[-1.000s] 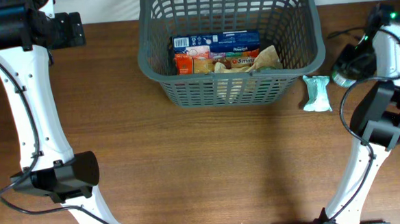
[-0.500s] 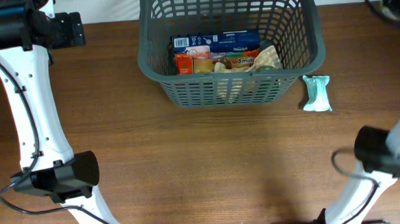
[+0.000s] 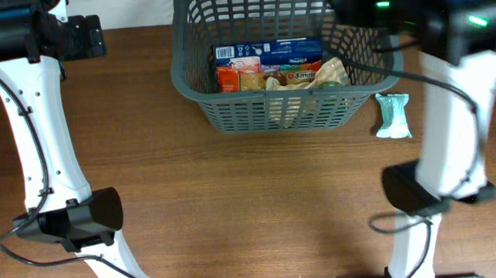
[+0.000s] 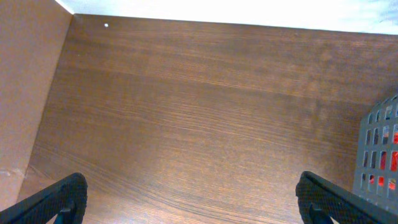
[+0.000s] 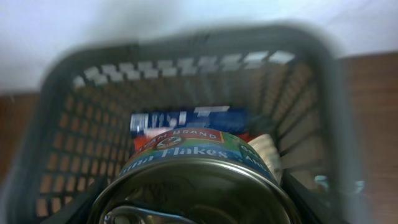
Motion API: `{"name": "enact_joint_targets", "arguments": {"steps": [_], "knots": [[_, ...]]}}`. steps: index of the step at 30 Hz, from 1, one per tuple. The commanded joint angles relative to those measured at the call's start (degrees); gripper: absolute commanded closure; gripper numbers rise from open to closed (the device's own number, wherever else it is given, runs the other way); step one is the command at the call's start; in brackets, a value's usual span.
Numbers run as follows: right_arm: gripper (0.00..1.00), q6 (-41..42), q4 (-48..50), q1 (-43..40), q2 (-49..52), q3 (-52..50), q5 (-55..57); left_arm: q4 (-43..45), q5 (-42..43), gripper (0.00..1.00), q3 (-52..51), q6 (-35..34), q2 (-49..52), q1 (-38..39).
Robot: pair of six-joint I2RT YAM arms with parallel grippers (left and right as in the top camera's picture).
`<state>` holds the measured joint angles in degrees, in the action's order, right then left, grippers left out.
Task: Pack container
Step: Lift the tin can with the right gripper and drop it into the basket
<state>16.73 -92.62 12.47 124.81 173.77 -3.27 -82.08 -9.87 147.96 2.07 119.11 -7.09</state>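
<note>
Container [image 3: 281,112], upper centre overhead: a blue box [image 3: 266,49] and packets are already inside; a teal packet [image 3: 392,116] lies outside, just right.
Left wrist: your left gripper [image 4: 193,202] is spread, empty, over the table [image 4: 186,112].
Right wrist: your right gripper [image 5: 193,208] pinches a can [image 5: 186,168] above the container. Judged partly packed.

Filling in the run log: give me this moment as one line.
left gripper: open, over bare table | right gripper: holding can over container | packet: on table, right of container
</note>
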Motion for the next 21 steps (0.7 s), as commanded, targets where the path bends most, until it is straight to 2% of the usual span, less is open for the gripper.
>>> {"name": "enact_joint_targets", "arguments": {"steps": [1,7,13,15,18,21], "knots": [[0.67,0.2,0.4,3.8,6.1,-0.3,1.0,-0.1,0.2,0.01,-0.2,-0.8,-0.9,-0.1],[0.65,0.0,0.5,6.6,15.6,-0.4,4.4,0.0,0.2,0.01,-0.2,-0.8,-0.9,-0.1],[0.65,-0.2,-4.1,6.6,22.9,-0.4,4.9,-0.1,0.2,0.01,-0.2,-0.8,-0.9,-0.1],[0.63,-2.2,-4.7,6.6,24.1,-0.5,5.3,0.0,0.2,0.01,-0.2,-0.8,-0.9,-0.1],[0.54,-4.4,-4.7,6.5,24.5,-0.7,5.9,0.0,0.2,0.01,-0.2,-0.8,-0.9,-0.1],[0.51,-4.5,-4.7,6.7,24.5,-0.7,3.3,0.0,0.2,0.01,-0.2,-0.8,-0.9,-0.1]]}}
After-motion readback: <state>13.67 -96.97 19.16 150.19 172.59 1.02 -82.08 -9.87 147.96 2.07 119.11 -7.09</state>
